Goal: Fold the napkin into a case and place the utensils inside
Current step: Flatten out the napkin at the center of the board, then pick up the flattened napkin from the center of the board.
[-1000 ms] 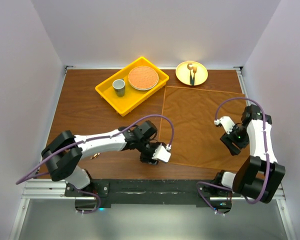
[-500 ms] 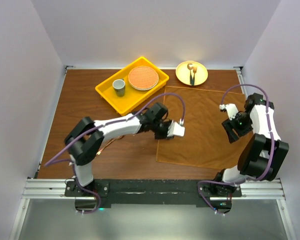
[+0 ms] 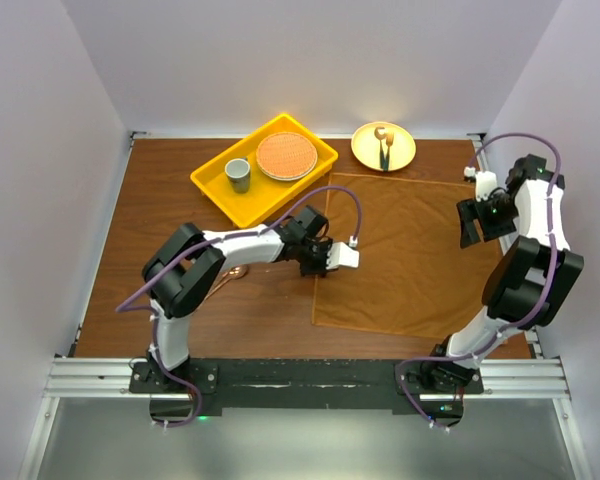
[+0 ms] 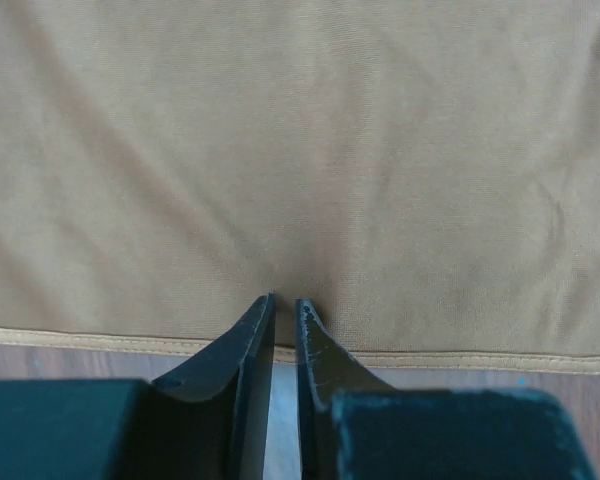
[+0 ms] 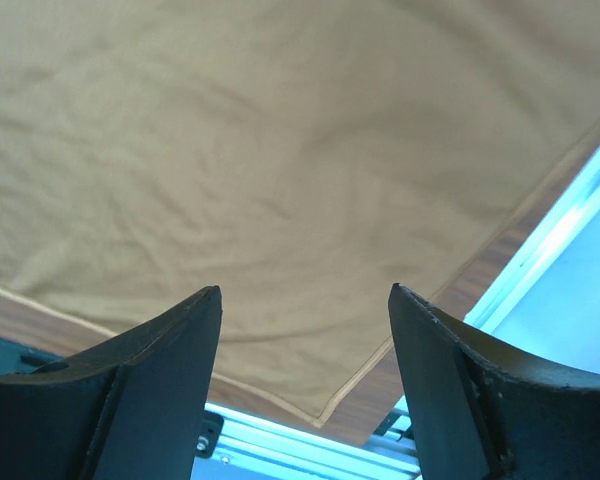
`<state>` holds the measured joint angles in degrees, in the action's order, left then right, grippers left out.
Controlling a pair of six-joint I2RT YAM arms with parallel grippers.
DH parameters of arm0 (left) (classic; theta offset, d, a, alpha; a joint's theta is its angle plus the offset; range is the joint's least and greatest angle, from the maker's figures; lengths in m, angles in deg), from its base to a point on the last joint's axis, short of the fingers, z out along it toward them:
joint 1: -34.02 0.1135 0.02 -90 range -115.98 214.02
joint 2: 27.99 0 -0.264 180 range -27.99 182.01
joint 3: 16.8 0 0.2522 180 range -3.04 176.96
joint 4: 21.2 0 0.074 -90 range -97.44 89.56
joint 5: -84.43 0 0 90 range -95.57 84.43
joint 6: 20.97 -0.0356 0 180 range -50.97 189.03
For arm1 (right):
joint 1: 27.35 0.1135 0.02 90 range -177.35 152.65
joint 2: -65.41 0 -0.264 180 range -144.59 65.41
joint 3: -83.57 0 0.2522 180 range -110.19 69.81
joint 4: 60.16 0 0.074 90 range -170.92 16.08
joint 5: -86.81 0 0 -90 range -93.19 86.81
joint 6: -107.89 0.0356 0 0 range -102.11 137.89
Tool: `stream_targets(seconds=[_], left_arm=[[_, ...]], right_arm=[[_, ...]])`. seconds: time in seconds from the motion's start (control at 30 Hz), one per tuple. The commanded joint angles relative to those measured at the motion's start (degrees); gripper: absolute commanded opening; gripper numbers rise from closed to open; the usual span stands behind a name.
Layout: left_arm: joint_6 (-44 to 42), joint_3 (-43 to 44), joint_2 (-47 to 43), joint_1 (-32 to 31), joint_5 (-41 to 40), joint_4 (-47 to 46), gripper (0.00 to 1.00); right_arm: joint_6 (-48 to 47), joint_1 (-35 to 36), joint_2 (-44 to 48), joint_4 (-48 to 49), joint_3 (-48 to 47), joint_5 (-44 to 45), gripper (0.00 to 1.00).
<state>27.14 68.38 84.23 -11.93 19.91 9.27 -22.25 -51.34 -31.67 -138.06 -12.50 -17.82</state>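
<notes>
Start of the first fold, judging by the napkin (image 3: 410,255) lying spread flat on the right half of the wooden bench (image 3: 180,220). Pinching the napkin's left hem with the left gripper (image 3: 320,265), jaws almost together on the cloth, small creases fanning out from the tips. Hovering the right gripper (image 3: 472,225) above the napkin's right side, jaws wide apart, holding nothing. Leaving what looks like the copper spoon (image 3: 236,271) on bare wood a little left of the napkin, mostly in plain view beside the left arm.

Probably calling for lifting the hem only slightly and pulling it a little to the left, so the flat napkin lies straight. Likely also calling for bringing the right gripper down to steady the cloth, stopping it dragging over the wood. Watching for thin fabric slipping out of so small a pinch.

Noting along the far side a yellow tray (image 3: 220,203) holding a grey cup (image 3: 238,174) and a round orange plate (image 3: 285,155), plus a small yellow plate (image 3: 405,150) carrying a dark-handled utensil (image 3: 385,150).

Finding no brand, label or readable writing anywhere.
</notes>
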Motion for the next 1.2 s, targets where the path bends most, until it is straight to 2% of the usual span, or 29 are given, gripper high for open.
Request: stream_targets(seconds=[0.0,0.23,0.3,0.37,0.47,0.53,0.67,0.8,0.97,1.17], left_arm=[[-3.2,-5.3,-3.0,-1.1,1.3,4.1,0.18],[-7.2,-11.6,-8.6,-3.1,1.3,7.8,0.16],[-6.6,-11.1,-9.7,-2.3,1.6,8.4,0.21],[-2.8,-7.5,-10.5,-0.2,3.3,8.6,0.24],[5.0,1.2,-9.5,5.4,7.9,8.6,0.37],[9.0,5.7,-9.4,8.9,9.2,5.5,0.46],[18.4,7.7,-11.6,12.5,7.2,-2.5,0.57],[21.9,8.8,-13.4,15.7,3.7,-5.6,0.62],[25.8,8.0,-14.9,17.3,-2.6,-10.0,0.65],[27.5,7.2,-15.1,18.2,-2.8,-11.6,0.66]], right_arm=[[4.5,-1.0,-2.5,0.2,-5.8,-2.9,0.73],[8.1,-1.9,-7.3,2.8,-10.2,-4.6,0.75],[9.5,-1.9,-8.7,3.9,-11.1,-5.0,0.75],[12.6,-1.9,-9.7,6.8,-11.8,-5.0,0.75],[18.1,-1.9,-10.2,13.9,-11.7,-4.9,0.74],[20.7,-1.9,-10.8,19.5,-11.7,-5.1,0.74],[27.6,-1.8,-14.4,28.8,-13.3,-3.7,0.73],[30.5,-1.7,-21.4,35.0,-17.2,-1.0,0.70],[32.5,-1.3,-28.1,36.2,-23.6,-0.2,0.64],[30.6,0.9,-33.0,37.2,-27.9,2.1,0.55]])
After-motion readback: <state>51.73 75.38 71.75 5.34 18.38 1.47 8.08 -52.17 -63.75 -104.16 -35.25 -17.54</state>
